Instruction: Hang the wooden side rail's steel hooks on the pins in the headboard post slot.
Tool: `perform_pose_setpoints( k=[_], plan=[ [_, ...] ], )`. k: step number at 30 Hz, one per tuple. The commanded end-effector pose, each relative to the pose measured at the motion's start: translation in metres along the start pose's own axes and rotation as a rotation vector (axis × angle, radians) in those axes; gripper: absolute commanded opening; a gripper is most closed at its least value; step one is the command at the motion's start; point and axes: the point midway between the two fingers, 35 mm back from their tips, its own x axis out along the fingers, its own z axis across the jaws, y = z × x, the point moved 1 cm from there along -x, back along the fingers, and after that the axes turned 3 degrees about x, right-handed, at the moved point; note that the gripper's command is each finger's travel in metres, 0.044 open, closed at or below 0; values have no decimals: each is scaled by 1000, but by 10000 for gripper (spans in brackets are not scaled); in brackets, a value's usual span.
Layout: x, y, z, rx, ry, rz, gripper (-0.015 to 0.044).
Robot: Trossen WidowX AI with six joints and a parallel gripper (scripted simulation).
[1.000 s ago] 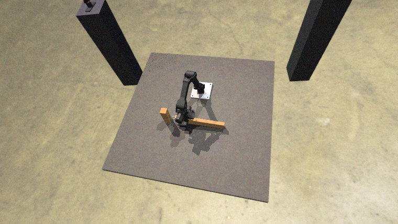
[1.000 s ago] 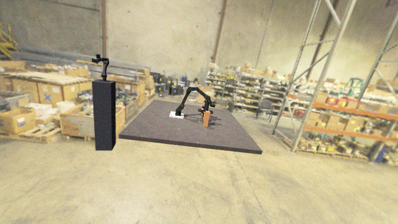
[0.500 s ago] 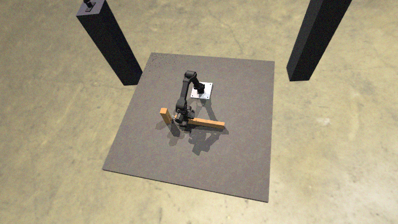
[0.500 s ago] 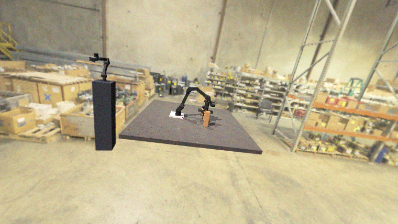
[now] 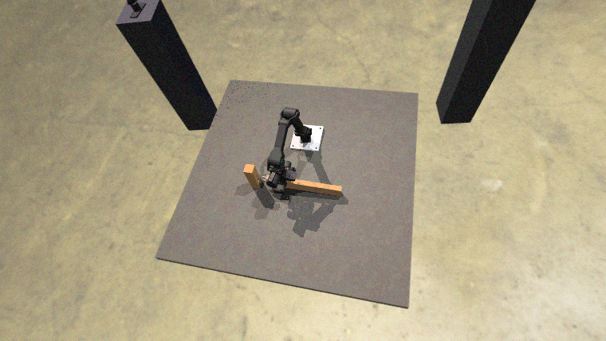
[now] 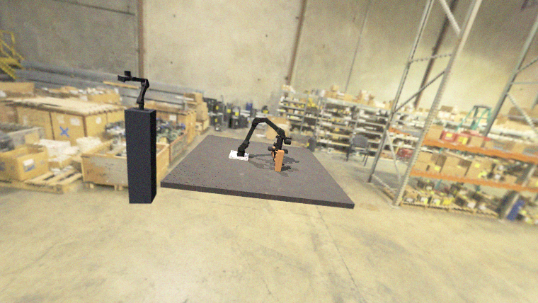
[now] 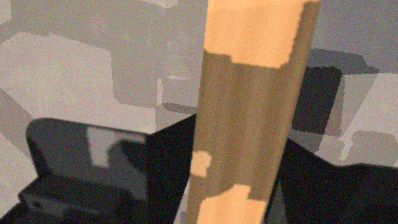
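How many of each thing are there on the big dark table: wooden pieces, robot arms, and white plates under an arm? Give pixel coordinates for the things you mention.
Wooden pieces: 2 (the upright post (image 5: 253, 178) (image 6: 279, 161) and the long rail (image 5: 317, 187) (image 7: 245, 110))
Robot arms: 1 (the black arm (image 5: 280, 137) (image 6: 247, 136))
White plates: 1 (the base plate (image 5: 317, 131) (image 6: 233, 155))
Total: 4
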Motion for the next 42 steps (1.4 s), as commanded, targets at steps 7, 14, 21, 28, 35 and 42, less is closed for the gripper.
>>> perform_pose_setpoints(
  k=[7,14,21,28,35,42],
  plan=[
    [-5,2,-4,-1,21,1,0],
    [-5,2,-5,-1,21,1,0],
    [-4,3,-6,-1,21,1,0],
    [-3,4,-6,-1,21,1,0],
    [-2,5,-5,-1,21,1,0],
    [-1,6,-4,-1,21,1,0]
  ],
)
